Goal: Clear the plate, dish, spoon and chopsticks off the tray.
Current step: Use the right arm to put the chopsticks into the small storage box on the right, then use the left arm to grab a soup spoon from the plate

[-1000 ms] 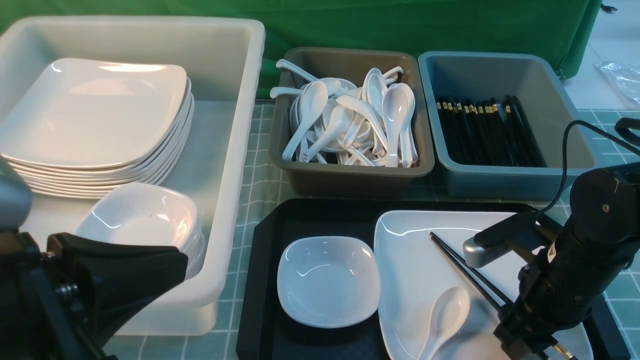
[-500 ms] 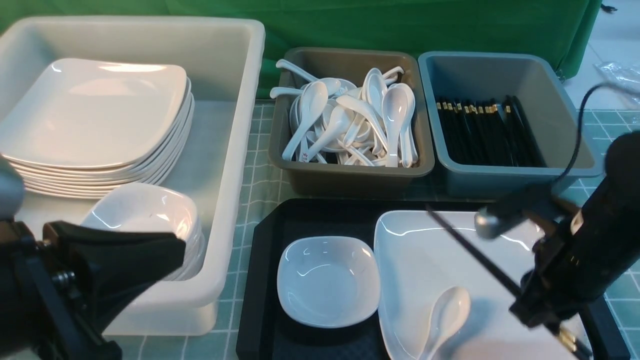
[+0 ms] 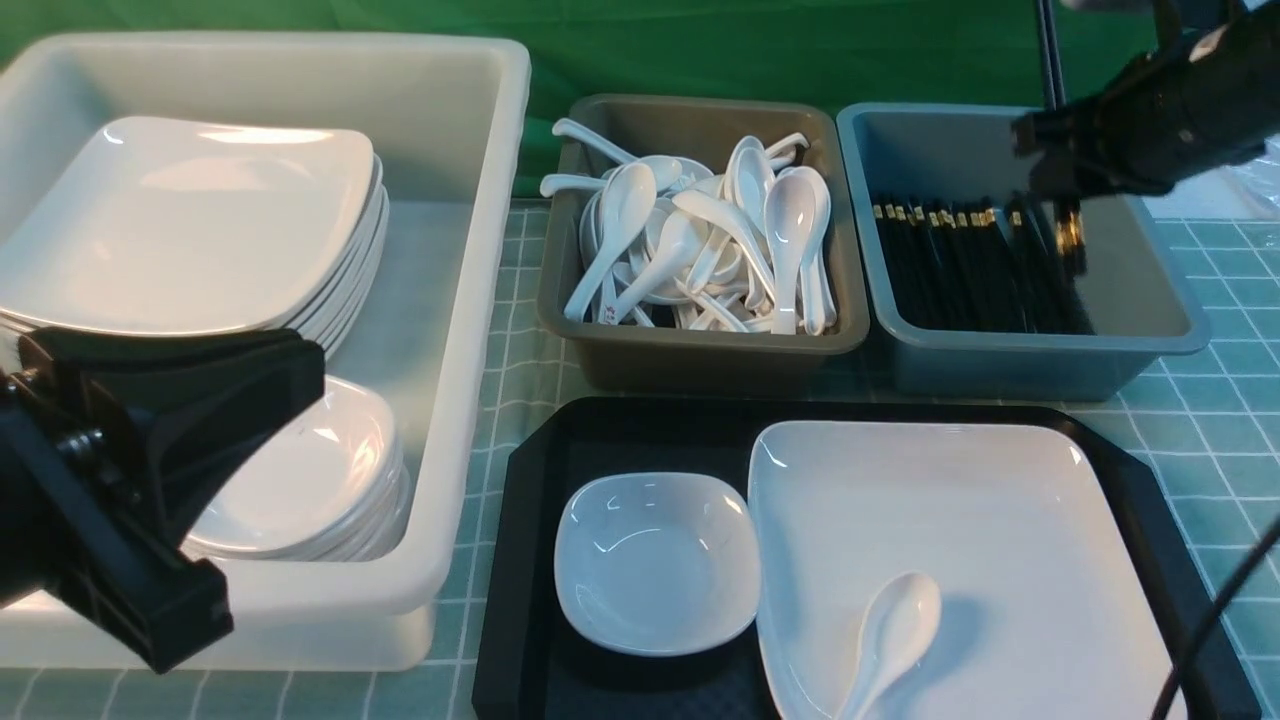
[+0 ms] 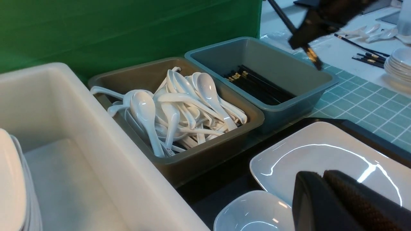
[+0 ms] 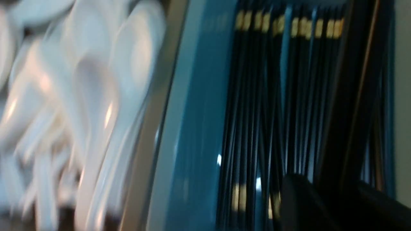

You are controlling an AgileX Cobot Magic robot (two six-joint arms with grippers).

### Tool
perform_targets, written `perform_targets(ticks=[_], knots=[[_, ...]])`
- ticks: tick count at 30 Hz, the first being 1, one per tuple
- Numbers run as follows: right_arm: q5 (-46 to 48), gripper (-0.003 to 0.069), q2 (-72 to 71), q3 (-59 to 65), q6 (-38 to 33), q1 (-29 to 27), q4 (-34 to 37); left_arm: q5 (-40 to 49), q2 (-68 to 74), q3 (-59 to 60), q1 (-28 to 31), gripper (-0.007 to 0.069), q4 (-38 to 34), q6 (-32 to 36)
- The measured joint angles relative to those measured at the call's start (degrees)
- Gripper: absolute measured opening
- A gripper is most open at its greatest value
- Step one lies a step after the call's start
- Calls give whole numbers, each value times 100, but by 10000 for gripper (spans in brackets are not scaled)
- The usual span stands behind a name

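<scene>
front: the right tool [image 3: 1060, 172] hangs over the blue-grey bin [image 3: 1150, 310], clenched on the chopsticks [image 3: 1072, 240]. their gold-banded ends point down, well clear of the tray [image 3: 515, 560]. on the tray the dish [image 3: 655, 560] sits just beside the plate [image 3: 960, 500], and the spoon [image 3: 890, 630] lies on the plate's near part. the left tool [image 3: 280, 390] hovers at the white tub [image 3: 480, 300].

left wrist: its pads [image 4: 353, 205] are pressed together, nothing between them.

right wrist: blurred; black sticks lie in rows in the bin.
</scene>
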Motion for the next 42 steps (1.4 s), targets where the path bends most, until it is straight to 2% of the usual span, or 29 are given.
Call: perform_targets(ticks=[2, 4, 8, 10, 12, 17, 20, 25, 31, 35, 38, 42], knots=[[68, 150, 368, -351, 169, -44, 42, 0, 0, 0, 0, 17, 0, 24], [269, 195, 744, -662, 342, -52, 60, 0, 0, 0, 0, 17, 0, 100], [699, 467, 854, -780, 393, -52, 53, 0, 0, 0, 0, 17, 0, 113], [927, 493, 733, -780, 376, -52, -39, 12, 0, 0, 0, 17, 6, 113], [1185, 463, 529, -780, 325, -46, -239, 56, 0, 0, 0, 17, 6, 113], [2083, 261, -242, -759, 147, 64, -760, 267, 149, 0, 0, 17, 24, 113], [2402, 206, -797, -455, 124, 204, -917, 483, 360, -8, 0, 17, 11, 113], [2386, 202, -2354, 1108, 144, 665, -1156, 1134, 1100, -353, -212, 17, -78, 107], [2121, 202, -4198, 3277, 353, 1171, -1174, 1291, 2286, -1038, -1181, 17, 283, -161], [2114, 202, -5126, 4224, 424, 1236, -1198, 1363, 3439, -1658, -2165, 17, 1250, -1101], [2114, 202, -5876, 4776, 403, 1248, -1216, 1539, 4447, -2434, -2945, 17, 2151, -2068], [2128, 203, -6620, 5047, 216, 1248, -1216, 1952, 5614, -3383, -3499, 41, 2677, -2732]])
